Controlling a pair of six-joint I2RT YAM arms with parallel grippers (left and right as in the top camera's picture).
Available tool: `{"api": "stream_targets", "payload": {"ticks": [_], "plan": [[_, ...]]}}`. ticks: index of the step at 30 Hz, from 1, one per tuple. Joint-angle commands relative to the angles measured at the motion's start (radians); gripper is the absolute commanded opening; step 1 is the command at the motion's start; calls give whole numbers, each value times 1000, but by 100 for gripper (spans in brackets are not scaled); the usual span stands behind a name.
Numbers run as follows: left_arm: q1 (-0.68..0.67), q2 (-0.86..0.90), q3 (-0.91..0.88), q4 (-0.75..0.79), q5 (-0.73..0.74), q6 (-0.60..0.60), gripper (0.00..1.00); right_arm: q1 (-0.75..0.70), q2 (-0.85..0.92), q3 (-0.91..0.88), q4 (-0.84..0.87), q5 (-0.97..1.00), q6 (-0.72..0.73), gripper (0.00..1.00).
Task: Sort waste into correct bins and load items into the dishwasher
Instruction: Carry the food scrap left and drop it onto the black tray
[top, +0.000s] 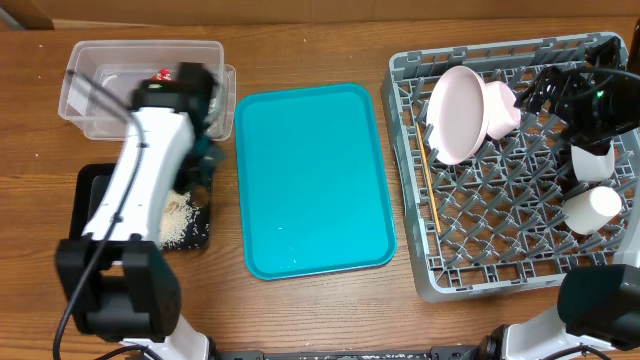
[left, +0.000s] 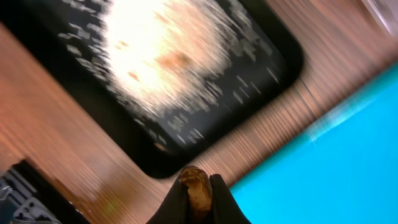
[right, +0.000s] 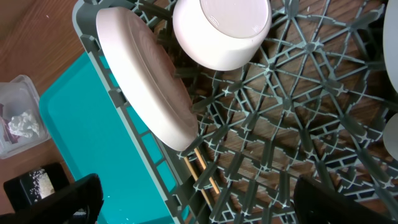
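Clear plastic first: the tub (top: 95, 100) sits at far left with the red wrapper (top: 163, 75) inside. Just below it lies the black tray (top: 92, 195), with rice (top: 178, 222) heaped on it.

The left gripper (left: 200, 200) is pinched nearly closed on a small brown scrap (left: 196, 182). In the blurred wrist view it hangs over bare wood, between the black tray's corner and the teal tray (top: 312, 180), so it is over neither bin. The scrap likely belongs with the rice.

The danger is that the morsel is tiny and only its lower part sits between the tips. A jolt or an early release could drop it on the table or the teal tray. It might also cling to a finger when the jaws part.

At the right, the rack (top: 510, 235) already carries the plate (top: 455, 115) on edge, a bowl (top: 502, 108) against it, the chopsticks (top: 430, 190) along the left wall and a cup (top: 592, 205). The right gripper (right: 196, 186) hovers over the rack, jaws wide and empty. A careless sweep there could tip the leaning plate.
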Motion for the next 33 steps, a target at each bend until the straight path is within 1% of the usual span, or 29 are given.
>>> {"api": "stream_targets", "payload": {"ticks": [1,5,7,10,12,14,18,20,31,33], "plan": [[118,-29,17,11,-63,19,4,3,-27,-3,3,5,-8,100],[270,-29,-17,79,-61,19,4,3,-27,-3,2,6,-8,100],[357,-29,-68,143,-57,20,4,3,-27,-3,2,9,-8,100],[406,-29,-126,222,-65,51,4,3,-27,-3,1,9,-7,100],[434,-29,-181,302,-65,73,4,3,-27,-3,-1,9,-7,100],[465,-29,-258,420,-65,107,6,3,-27,-3,-5,9,-8,100],[497,-29,-332,525,-61,117,10,3,-27,-3,-12,9,-8,100],[502,-29,-344,541,-61,117,12,3,-27,-3,-13,9,-8,100],[502,-28,-348,554,-67,117,17,3,-27,-3,-20,9,-8,100],[502,-28,-348,555,-74,117,19,3,-27,-3,-20,9,-8,100]]}}
